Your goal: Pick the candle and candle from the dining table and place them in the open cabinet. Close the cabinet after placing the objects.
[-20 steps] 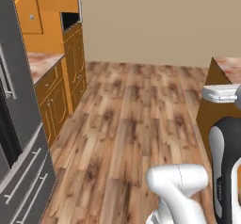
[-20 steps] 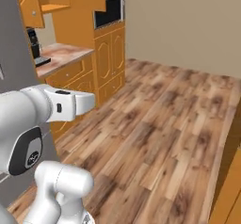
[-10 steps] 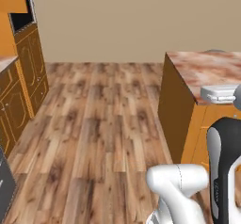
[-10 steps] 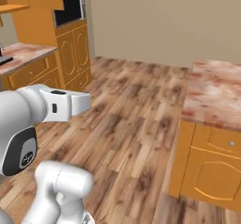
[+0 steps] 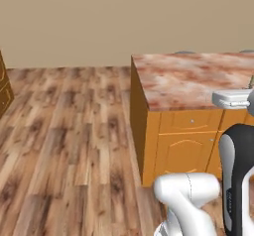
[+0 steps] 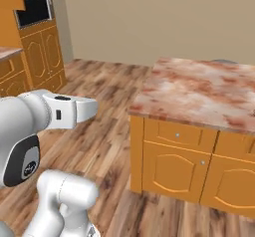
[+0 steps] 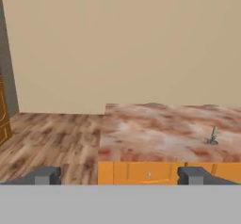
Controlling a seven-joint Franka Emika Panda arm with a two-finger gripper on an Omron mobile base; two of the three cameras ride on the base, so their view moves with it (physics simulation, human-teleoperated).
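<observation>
Hand view: looks out level over the dining table [image 7: 155,133] toward a plain beige wall [image 7: 127,49].
Gripper [image 7: 120,175]: two dark fingertips [image 7: 47,175] rise at the bottom edge, set wide apart, nothing between them; jaws spread, holding nothing.
Candle [image 7: 213,135]: one small olive stick on a dark round base, upright on the marbled top toward its right side, well apart from the gripper. Second candle: cannot be made out.
Dining table, left base view [image 5: 188,81]: reddish-brown and cream marbled top, near left corner toward the camera; orange drawer fronts with small silver knobs [image 5: 192,121] below the edge.
Dining table, right base view [image 6: 199,94]: same top seen from the other side, orange arched-panel fronts below, silver knobs [image 6: 177,135] on the drawers.
Floor [image 5: 64,131]: brown wood planks, running from the base to the far wall.
Arm, right base view [image 6: 35,126]: white upper links at lower left, short of the table's near corner, not touching it.
Left edge, right base view: tall orange cabinetry [image 6: 42,54] with a dark built-in oven [image 6: 33,10] against the side wall, well apart from the table.
</observation>
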